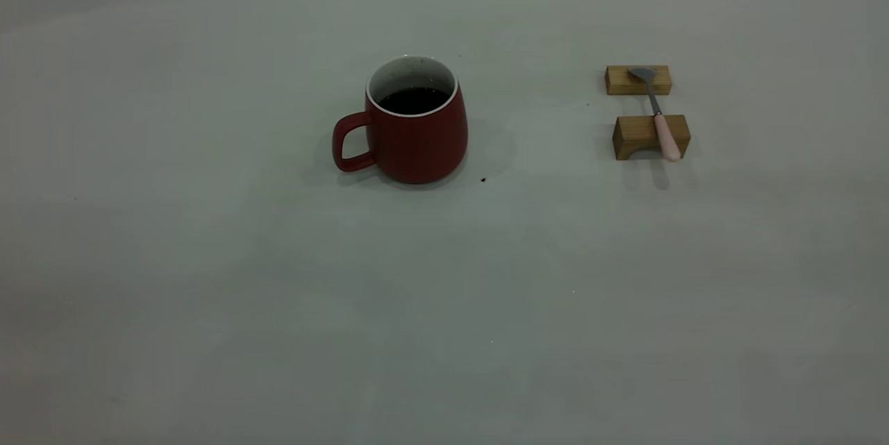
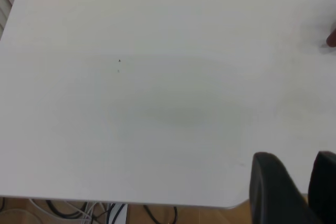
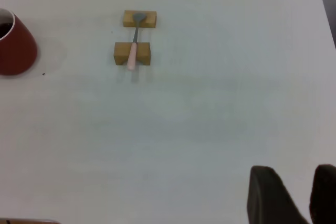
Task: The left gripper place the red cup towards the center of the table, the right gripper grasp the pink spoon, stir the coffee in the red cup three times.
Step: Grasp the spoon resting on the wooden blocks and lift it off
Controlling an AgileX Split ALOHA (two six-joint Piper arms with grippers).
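The red cup (image 1: 420, 143) stands upright near the middle of the table (image 1: 208, 292), its handle to the left, with dark coffee (image 1: 414, 99) inside. The pink spoon (image 1: 660, 119) lies across two wooden blocks to its right, pink handle toward the front. Neither arm shows in the exterior view. In the right wrist view the right gripper (image 3: 294, 169) hovers open and empty over bare table, far from the spoon (image 3: 133, 51) and the cup (image 3: 16, 51). The left gripper (image 2: 295, 156) is open and empty near a table edge; a red sliver of the cup (image 2: 332, 39) shows at that view's border.
Two tan wooden blocks (image 1: 637, 80) (image 1: 635, 136) carry the spoon. A tiny dark speck (image 1: 483, 180) lies just right of the cup's base. Cables (image 2: 68, 211) hang beyond the table edge in the left wrist view.
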